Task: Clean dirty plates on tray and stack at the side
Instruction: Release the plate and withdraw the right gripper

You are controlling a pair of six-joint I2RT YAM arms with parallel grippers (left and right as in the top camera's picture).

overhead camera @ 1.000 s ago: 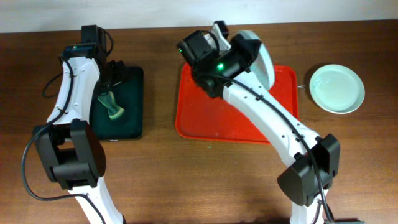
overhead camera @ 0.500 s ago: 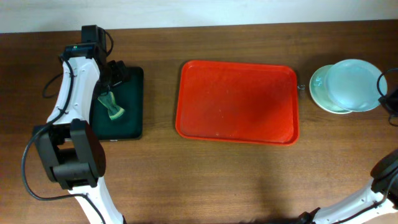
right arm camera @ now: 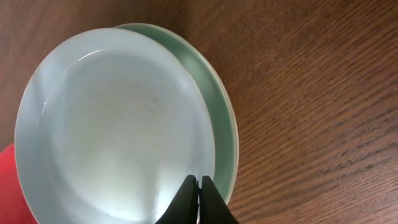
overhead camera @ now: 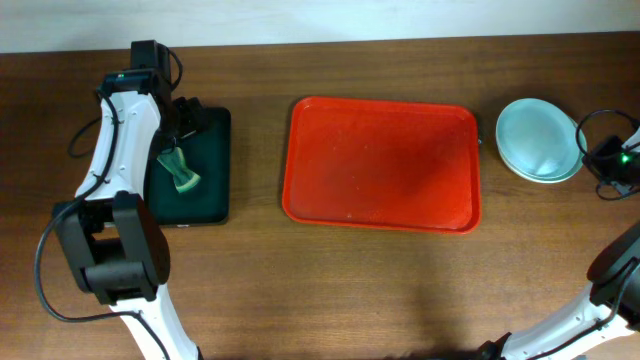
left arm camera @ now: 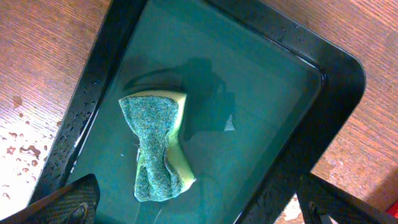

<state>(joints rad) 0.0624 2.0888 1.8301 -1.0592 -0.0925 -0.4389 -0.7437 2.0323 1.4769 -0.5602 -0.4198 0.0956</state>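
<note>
A brown wooden table point(overhead camera: 330, 290) fills the overhead view. The red tray point(overhead camera: 380, 165) lies at its middle. On the left arm's side of the red tray, well apart from it, sits the smaller black tray point(overhead camera: 205, 190), holding shallow water. On the right arm's side, just beside the red tray's far corner, the pale mint plates point(overhead camera: 538, 140) stand stacked on the wood. The top plate point(right arm camera: 118, 124) sits slightly off-centre, so the lower plate point(right arm camera: 225, 118) shows as a crescent. A green-and-yellow sponge point(left arm camera: 155, 146) lies inside the black tray. The left gripper point(left arm camera: 198, 202) hangs above it with fingers spread wide. The right gripper point(right arm camera: 198, 180) has its fingers pinched together on the top plate's rim.
</note>
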